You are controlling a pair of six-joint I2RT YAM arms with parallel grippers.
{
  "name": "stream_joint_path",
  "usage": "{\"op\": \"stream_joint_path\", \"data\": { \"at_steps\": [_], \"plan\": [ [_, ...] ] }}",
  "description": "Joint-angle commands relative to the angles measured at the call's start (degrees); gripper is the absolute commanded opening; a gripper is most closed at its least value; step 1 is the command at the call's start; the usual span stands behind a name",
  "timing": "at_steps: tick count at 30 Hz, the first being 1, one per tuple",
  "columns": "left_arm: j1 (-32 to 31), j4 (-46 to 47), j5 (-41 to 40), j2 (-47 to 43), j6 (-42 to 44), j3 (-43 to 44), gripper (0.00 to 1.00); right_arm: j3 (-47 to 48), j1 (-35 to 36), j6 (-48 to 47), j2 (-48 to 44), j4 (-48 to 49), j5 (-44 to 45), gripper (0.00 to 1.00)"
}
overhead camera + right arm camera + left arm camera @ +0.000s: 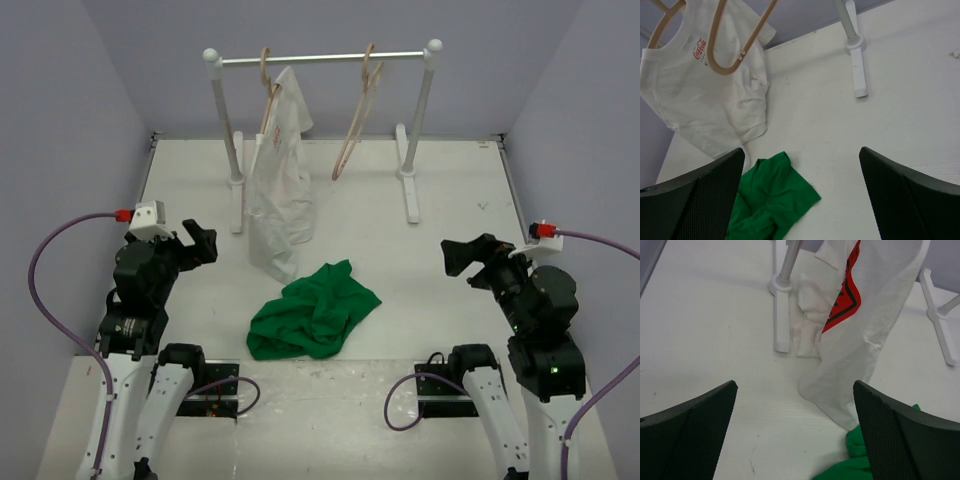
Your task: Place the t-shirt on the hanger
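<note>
Currently the green t-shirt lies crumpled in a heap on the white table, at the near middle, between the two arms and touching neither.

Rack stands at the far side: a horizontal rail on two white posts with flat feet.

The hanger, light tan wood, hangs bare from the rail right of centre, turned nearly edge-on to the top camera. It is well apart from the green shirt.

Second hanger, left of centre on the rail, carries a white t-shirt with red print. That shirt hangs long, and its lower end reaches the table just beyond the green heap. Cannot tell whether the two fabrics touch.

Left gripper: claw spread wide, nothing between the fingers, above bare table to the left of the green shirt. Its wrist view faces the white shirt's hem and the left rack foot.

Right gripper: claw likewise spread wide and holding nothing, out to the right of the green shirt. Its wrist view takes in the green shirt at lower left and the bare hanger above
</note>
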Motion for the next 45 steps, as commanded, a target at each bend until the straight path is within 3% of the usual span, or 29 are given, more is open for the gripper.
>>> {"op": "stream_joint_path", "data": {
  "at_steps": [1, 6, 9, 11, 13, 16, 18, 24, 28, 31, 35, 45],
  "plan": [
    [-1.3, 2.7, 0.8, -0.2, -0.5, -0.6, 1.00, 0.2, 0.0, 1.2, 1.9, 4.6, -3.1, 0.99],
    [-2.3, 2.6, -0.3, 0.0, -0.8, -0.7, 1.00, 0.1, -0.1, 5.2, 5.1, 13.2, -12.6, 0.99],
    [-2.3, 2.6, -0.5, -0.1, -0.8, -0.7, 1.00, 2.8, 0.0, 8.8, 11.6, 17.6, -18.1, 0.99],
    [-2.3, 2.6, -0.6, 0.0, -0.9, -0.7, 1.00, 7.0, 1.2, 10.2, 21.3, 19.2, -19.5, 0.99],
    [-2.3, 2.6, -0.7, 0.1, -1.0, -0.8, 1.00, 13.7, 4.8, 9.4, 29.0, 18.2, -14.5, 0.99],
    [-2.3, 2.6, -1.0, 0.7, -1.0, -0.9, 1.00, 29.8, 16.6, 3.8, 44.9, 10.4, 2.7, 0.99],
    [-2.3, 2.5, -1.0, 1.1, -1.0, -0.9, 1.00, 38.3, 20.9, 2.9, 52.5, 5.6, 9.6, 0.99],
    [-2.3, 2.4, -1.2, 2.3, -1.0, -0.9, 1.00, 62.2, 28.8, -0.3, 78.3, -2.8, 32.4, 0.99],
    [-2.3, 2.4, -1.3, 2.7, -1.0, -0.9, 1.00, 75.8, 30.9, -2.9, 90.1, -8.1, 39.9, 0.95],
    [-2.3, 2.4, -1.3, 2.9, -1.0, -0.9, 1.00, 78.8, 31.0, -3.9, 92.5, -9.2, 42.9, 0.84],
    [-2.3, 2.5, -0.8, 3.0, -1.0, -1.0, 1.00, 71.8, 31.0, -4.0, 89.7, -3.9, 43.1, 0.53],
    [-2.3, 2.6, -0.2, 3.7, -0.8, -1.0, 1.00, 64.4, 30.1, -3.7, 85.7, -2.2, 40.7, 0.55]
  ]
}}
